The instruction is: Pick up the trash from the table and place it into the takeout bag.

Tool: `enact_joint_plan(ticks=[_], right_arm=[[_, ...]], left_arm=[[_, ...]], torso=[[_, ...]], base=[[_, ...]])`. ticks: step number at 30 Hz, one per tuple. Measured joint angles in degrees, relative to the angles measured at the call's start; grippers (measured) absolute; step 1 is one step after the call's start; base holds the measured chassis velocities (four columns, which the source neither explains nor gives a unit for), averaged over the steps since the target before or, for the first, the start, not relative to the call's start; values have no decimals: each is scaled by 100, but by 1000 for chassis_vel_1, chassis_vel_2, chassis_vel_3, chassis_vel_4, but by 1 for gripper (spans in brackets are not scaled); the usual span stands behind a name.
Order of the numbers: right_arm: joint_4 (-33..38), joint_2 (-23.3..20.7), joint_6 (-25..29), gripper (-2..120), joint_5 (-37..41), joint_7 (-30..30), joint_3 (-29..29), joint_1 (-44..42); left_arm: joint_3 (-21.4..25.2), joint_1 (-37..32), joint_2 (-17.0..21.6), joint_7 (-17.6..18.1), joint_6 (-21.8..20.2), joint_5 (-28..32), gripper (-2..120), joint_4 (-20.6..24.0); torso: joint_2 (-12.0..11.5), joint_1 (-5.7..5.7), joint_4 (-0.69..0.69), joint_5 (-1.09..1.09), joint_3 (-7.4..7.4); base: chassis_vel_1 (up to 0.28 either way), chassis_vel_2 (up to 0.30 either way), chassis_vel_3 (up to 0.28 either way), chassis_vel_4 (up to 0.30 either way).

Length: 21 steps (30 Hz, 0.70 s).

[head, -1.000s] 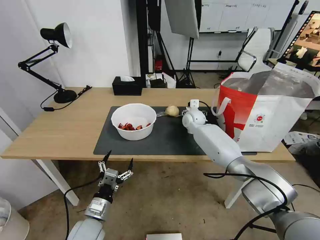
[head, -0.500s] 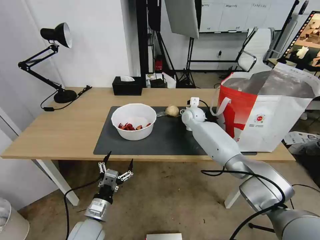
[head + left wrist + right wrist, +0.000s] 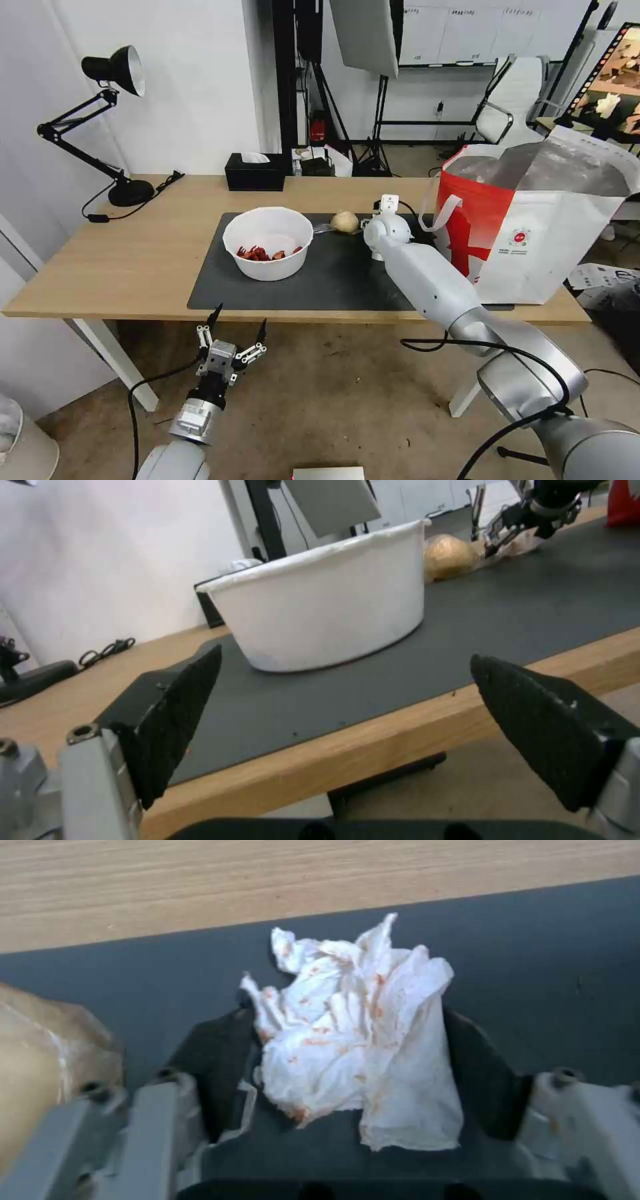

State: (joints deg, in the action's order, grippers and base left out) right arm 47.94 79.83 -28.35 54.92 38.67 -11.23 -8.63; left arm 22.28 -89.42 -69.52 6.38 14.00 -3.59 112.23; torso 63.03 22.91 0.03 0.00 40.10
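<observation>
The crumpled white napkin with orange-red stains (image 3: 357,1040) sits on the dark grey rectangular mat (image 3: 333,280), right of the beige round lump (image 3: 345,221) and left of the big white-and-red takeout bag with foil lining (image 3: 533,227). The right hand (image 3: 347,1075) straddles it, dark fingers (image 3: 483,1075) either side, and whether they're actually pinching it yet I can't tell. I'd get the fingers deep around the bulk before squeezing, so no loose flap slips out, and keep clear of the lump.

The right wrist view gives the napkin itself; in the head view the arm covers it. The head view does show the white round bowl of red scraps (image 3: 268,241) and the left hand (image 3: 235,331), spread wide, parked below the near edge of the light-wood desk (image 3: 107,267).
</observation>
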Motion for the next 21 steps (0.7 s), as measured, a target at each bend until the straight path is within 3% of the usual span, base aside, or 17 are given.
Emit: enact_joint_plan(ticks=[9, 11, 13, 17, 21], right_arm=[[20, -10, -3, 29, 11, 42, -10, 6], [22, -9, -3, 27, 11, 46, -11, 6], [61, -20, -4, 14, 10, 87, -17, -6], [208, -91, 7, 1, -12, 136, -36, -54], [523, -209, 117, 0, -39, 212, -52, -133]], left_arm=[[0, 11, 34, -3, 72, 28, 100, -53], [-3, 11, 32, -3, 73, 29, 100, -52], [-15, 10, 30, -5, 80, 30, 100, -48], [-15, 9, 37, -5, 88, 33, 100, -46], [-18, 14, 43, -6, 91, 38, 100, -46]], torso=[[0, 0, -3, 0, 1], [0, 0, -4, 0, 1], [0, 1, -5, 0, 1], [-1, 1, -6, 0, 2], [-1, 1, -4, 0, 2]], base=[[0, 0, 0, 0], [0, 0, 0, 0], [0, 0, 0, 0], [0, 0, 0, 0], [0, 0, 0, 0]])
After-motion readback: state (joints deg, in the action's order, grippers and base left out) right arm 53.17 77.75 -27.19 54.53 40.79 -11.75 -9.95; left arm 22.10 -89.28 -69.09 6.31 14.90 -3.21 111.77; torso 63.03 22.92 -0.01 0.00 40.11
